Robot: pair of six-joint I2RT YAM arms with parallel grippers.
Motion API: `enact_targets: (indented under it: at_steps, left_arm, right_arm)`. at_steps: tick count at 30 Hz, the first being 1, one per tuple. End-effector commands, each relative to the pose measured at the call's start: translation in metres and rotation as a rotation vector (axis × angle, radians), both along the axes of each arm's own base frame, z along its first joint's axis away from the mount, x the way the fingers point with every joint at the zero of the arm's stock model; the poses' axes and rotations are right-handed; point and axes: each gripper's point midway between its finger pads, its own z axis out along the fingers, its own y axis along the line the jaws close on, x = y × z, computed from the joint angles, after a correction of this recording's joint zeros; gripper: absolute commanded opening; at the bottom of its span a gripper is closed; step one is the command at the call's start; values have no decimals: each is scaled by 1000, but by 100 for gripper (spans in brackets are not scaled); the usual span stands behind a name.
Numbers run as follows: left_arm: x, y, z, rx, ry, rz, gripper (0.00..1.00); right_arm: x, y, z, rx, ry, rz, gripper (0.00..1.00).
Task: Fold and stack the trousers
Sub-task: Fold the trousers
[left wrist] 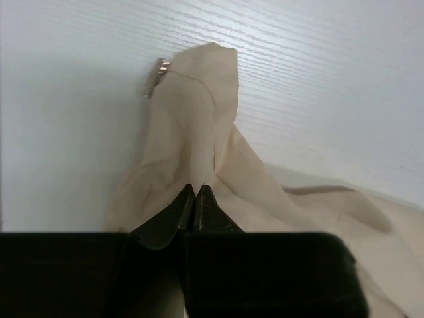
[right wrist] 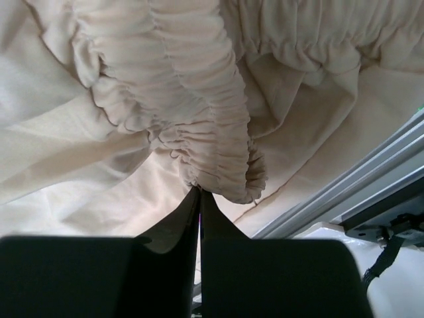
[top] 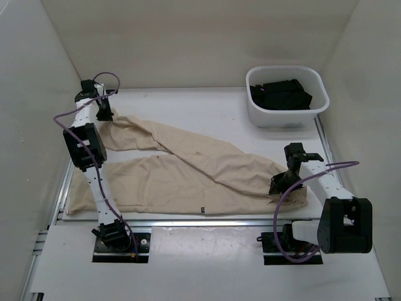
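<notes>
One white table [top: 207, 106] carries everything. The trousers [top: 188, 169] are light beige and thin. They lie spread across most of the table, wrinkled and not folded. The waist is at the near right corner and both legs run left. The far leg angles toward the back left, while the near leg lies along the front edge.

White tub [top: 288, 116]: back right, well apart from the trousers, with dark clothing [top: 280, 94] inside.

Left gripper [top: 103, 114]: back left, on the end of the far leg. In the left wrist view its fingers [left wrist: 169, 215] are pressed together with no gap at the tips. The leg end [left wrist: 199, 119] rises in a peaked fold straight out of the tips, with the cloth draping down on both sides of the fingers. Clenched on the trousers.

Right gripper [top: 280, 183]: near right corner, on the waist. In the right wrist view its fingers [right wrist: 175, 222] are also tight together. The tips meet the lower edge of the gathered elastic waistband [right wrist: 199, 112], which bunches in a thick roll just above them. Clenched on the trousers. An aluminium rail [right wrist: 331, 199] runs to the right of the cloth.

Small dark label [top: 203, 210]: on the near edge of the near leg, between the two grippers and well apart from both.

Small metal stud [left wrist: 163, 65]: at the top left of the peaked fold, beyond the fingertips and not touching them.
</notes>
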Motion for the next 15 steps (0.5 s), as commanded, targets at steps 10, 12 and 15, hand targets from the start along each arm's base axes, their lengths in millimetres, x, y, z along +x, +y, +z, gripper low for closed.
enact_targets:
  at_steps: [10,12,15]
  left_arm:
    - [-88,2,173,131,-218,77,14]
    - [-123,6,146,136,-135,111,14]
    - [-172,23,129,126,-80,182,14]
  right_arm:
    - [49,-66,105,-219,-280,152,0]
    - [42,-76,106,-231,-266,151,0]
    - [33,-90,106,-255,-256,156,0]
